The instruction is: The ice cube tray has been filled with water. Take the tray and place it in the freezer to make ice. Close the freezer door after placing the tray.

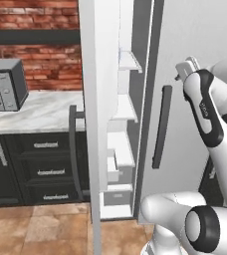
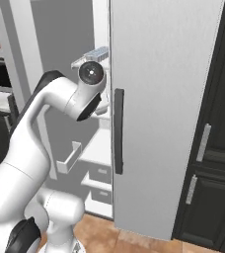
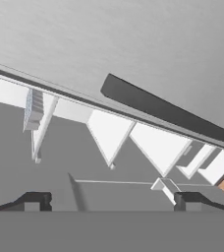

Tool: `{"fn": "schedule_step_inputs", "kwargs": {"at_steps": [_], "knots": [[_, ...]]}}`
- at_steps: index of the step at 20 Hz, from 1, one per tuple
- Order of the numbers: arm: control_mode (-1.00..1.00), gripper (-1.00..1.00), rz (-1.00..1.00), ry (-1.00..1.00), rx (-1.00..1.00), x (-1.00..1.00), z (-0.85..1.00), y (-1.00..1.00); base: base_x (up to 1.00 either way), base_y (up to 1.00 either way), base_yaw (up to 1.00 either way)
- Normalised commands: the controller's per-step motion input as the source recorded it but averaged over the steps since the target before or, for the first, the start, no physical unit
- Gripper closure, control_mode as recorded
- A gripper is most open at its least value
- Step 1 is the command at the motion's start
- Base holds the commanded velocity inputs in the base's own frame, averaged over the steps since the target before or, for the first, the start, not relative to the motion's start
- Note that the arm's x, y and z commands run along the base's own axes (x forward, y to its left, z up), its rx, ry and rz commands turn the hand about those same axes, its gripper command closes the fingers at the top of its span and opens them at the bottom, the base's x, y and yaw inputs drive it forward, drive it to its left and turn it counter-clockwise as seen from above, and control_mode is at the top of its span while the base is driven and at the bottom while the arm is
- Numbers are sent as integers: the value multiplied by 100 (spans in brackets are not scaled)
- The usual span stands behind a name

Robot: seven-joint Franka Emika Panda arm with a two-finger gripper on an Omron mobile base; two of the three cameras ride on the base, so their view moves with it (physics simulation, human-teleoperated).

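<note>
**Tray on the shelf, door not yet shut**

Tray [image 2: 96, 53] sits on an upper freezer [image 1: 127, 107] shelf, flat near the shelf's front edge, so its water should stay level while it freezes. In the hand view it shows as a small ribbed pale blue piece on a white shelf.

The gripper [image 3: 111, 199] has its tips spread wide with nothing between them. It hangs just outside the compartment, close to the plain door [image 2: 164, 99]. I judge the placing done and the hand free for the closing step.

The freezer door [image 1: 93, 99] stands swung out, edge-on in the left base view. That leaves the shelves exposed and the arm room to pull clear before pushing the door shut.

Counts:
- 1 tray.
- 2 fridge doors, 1 open and 1 shut.
- 2 dark bar handles, 1 per door.
- 1 door bin [image 2: 68, 158] on the open door's inner face.
- About 4 white shelves in the left base view; the lowest are partly hidden, so I cannot be sure.
- 1 microwave [image 1: 3, 84] on the counter.
- 3 drawers [image 1: 48, 172] below the counter.
</note>
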Motion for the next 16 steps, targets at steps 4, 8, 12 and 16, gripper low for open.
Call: {"fn": "schedule_step_inputs", "kwargs": {"at_steps": [4, 8, 12, 16], "knots": [[100, -100, 0, 0, 0, 0, 0, 0, -11, 49, -20], [-100, -100, 0, 0, 0, 0, 0, 17, 0, 30, -3], [-100, -100, -4, 0, 0, -13, 0, 1, 0, 0, 0], [-100, -100, -1, 0, 0, 0, 0, 0, 0, 0, 0]]}}
